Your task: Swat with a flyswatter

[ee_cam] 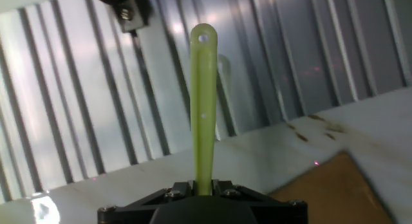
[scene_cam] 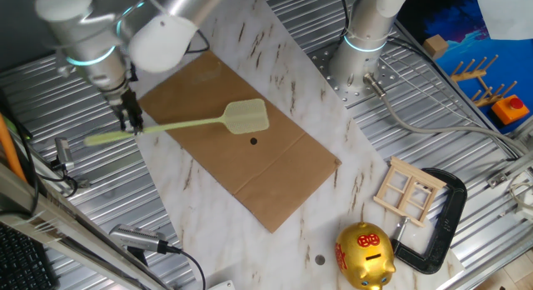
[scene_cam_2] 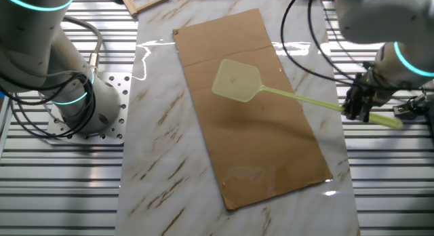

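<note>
The pale yellow-green flyswatter (scene_cam: 200, 121) is held over the brown sheet (scene_cam: 250, 157). Its mesh head (scene_cam: 247, 116) hangs just above a small dark spot (scene_cam: 254, 141) on the sheet. My gripper (scene_cam: 131, 122) is shut on the handle near its tail end, at the sheet's left side. In the other fixed view the swatter head (scene_cam_2: 237, 81) is over the sheet (scene_cam_2: 258, 127) and the gripper (scene_cam_2: 357, 107) clamps the handle at the right. In the hand view the handle (ee_cam: 203, 102) rises from between the closed fingers (ee_cam: 182, 186), its hole-tipped end over the ribbed metal.
A gold piggy bank (scene_cam: 365, 255), a small wooden frame (scene_cam: 409, 188) and a black clamp (scene_cam: 445, 215) stand at the front right. A second arm's base (scene_cam: 364, 48) is at the back. Ribbed metal tabletop (scene_cam: 50, 98) surrounds the marble board (scene_cam: 200, 223).
</note>
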Motion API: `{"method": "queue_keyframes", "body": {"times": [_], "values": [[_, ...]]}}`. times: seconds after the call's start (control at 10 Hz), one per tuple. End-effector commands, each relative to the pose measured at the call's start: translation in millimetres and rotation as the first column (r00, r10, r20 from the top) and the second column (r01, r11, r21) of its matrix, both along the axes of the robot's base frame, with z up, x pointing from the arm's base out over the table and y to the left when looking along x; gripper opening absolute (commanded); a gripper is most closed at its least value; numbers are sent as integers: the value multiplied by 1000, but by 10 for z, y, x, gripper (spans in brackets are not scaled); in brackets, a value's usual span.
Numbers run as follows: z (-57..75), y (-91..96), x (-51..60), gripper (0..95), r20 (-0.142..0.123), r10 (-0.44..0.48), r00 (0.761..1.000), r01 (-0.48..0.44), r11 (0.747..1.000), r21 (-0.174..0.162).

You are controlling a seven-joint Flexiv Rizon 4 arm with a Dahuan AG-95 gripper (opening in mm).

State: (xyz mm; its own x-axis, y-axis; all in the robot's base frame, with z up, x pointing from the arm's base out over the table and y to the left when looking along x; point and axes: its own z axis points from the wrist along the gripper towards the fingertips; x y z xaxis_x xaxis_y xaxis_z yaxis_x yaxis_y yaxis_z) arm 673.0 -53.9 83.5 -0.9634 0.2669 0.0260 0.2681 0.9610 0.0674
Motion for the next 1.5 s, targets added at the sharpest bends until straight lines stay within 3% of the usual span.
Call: {"method": "queue_keyframes", "body": {"times": [0.1, 0.6, 1.2, 1.5], "values": [[2, -49, -63, 0, -5, 14, 1000, -14, 1000, 1], [-78, -95, -233, 0, 0, 26, 1000, -26, 1000, 4], [-98, -111, -262, 0, 7, 64, 998, -64, 998, 8], [-205, -161, -265, 0, 25, 93, 995, -93, 996, 9]]}}
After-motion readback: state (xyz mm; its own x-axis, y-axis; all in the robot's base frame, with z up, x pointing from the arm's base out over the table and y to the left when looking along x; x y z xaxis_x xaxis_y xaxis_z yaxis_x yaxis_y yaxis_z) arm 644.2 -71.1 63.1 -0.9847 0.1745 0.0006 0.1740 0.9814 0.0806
